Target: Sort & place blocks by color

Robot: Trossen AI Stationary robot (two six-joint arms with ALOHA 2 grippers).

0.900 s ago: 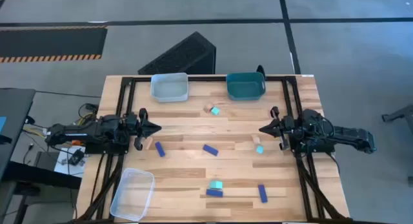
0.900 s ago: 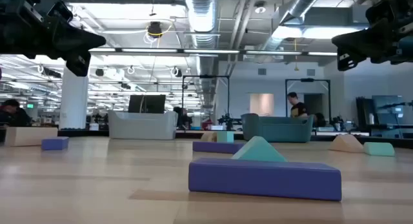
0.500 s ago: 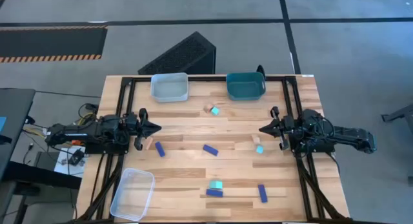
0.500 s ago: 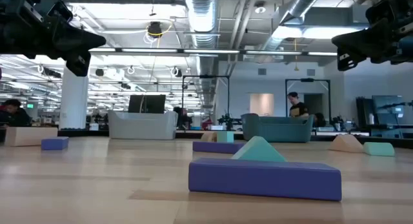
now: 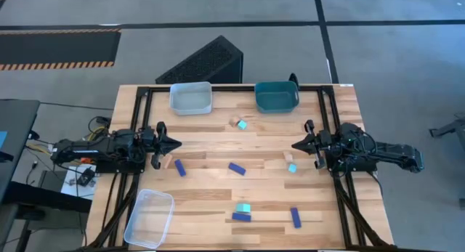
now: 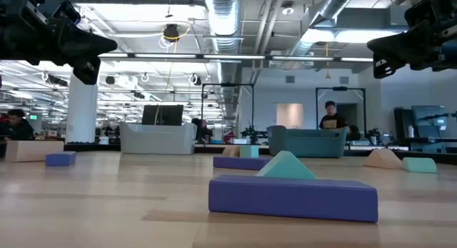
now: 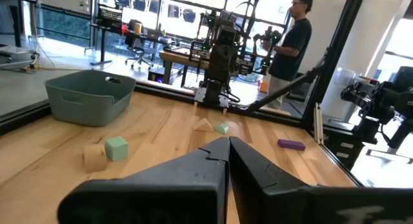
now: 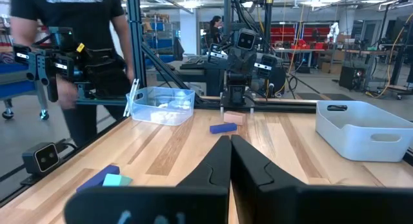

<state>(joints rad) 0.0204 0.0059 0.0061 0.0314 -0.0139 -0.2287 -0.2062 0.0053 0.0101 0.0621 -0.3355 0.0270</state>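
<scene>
Several small blocks lie flat on the wooden table. There are dark blue bars (image 5: pixel 179 167) (image 5: pixel 237 168) (image 5: pixel 296 217) (image 5: pixel 241 217), teal cubes (image 5: pixel 243 124) (image 5: pixel 292 168) (image 5: pixel 243 208) and tan cubes (image 5: pixel 166 161) (image 5: pixel 234 123) (image 5: pixel 288 158). My left gripper (image 5: pixel 178 144) is shut and empty. It hovers above the table at the left side, pointing right, just beyond the tan cube and blue bar. My right gripper (image 5: pixel 293 145) is shut and empty. It hovers at the right side, pointing left, just beyond the tan and teal cubes. Both sets of fingertips show closed in the wrist views (image 7: pixel 228 141) (image 8: pixel 230 140).
A pale grey bin (image 5: pixel 192 98) and a teal bin (image 5: pixel 277 96) stand at the far edge. A clear bin (image 5: pixel 150 217) stands at the near left corner. A black frame runs along the table's left, right and far sides. People show in the room beyond the table.
</scene>
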